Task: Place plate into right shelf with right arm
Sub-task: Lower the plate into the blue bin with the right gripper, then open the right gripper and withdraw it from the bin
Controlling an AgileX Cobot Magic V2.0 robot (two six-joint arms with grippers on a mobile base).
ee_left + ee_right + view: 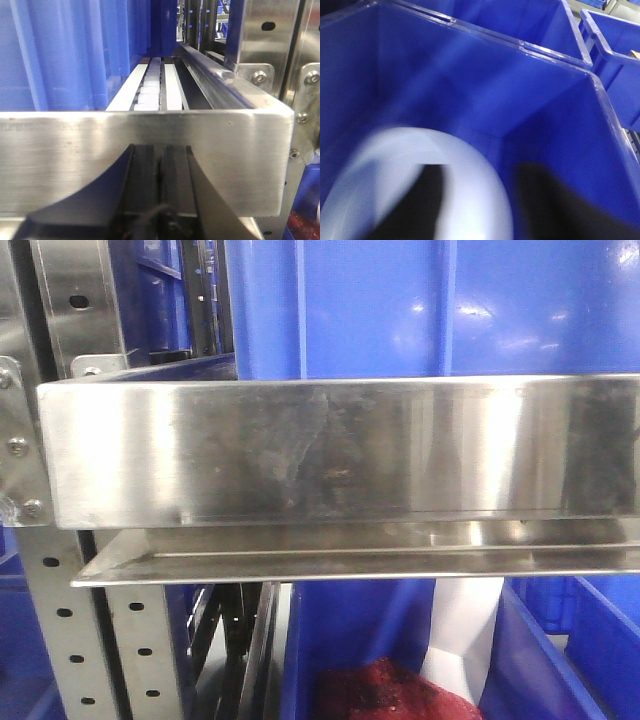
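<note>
Right claw [470, 200] reaches down into a blue bin [470, 80] of the right shelf [340, 450], blurred; one dark finger lies across the white plate [395, 170] inside the bin. Left claw [160, 195] clenched, facing a steel beam [100, 150] directly ahead.

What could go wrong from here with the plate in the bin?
1. The plate is motion-blurred below the open right tool, which straddles its rim inside the blue bin. A fast move may let it slip or hit the bin wall.
2. Pressing down on it could crack it.
3. The left tool sits close against the steel shelf beam; any base or arm shift may scrape it.
</note>
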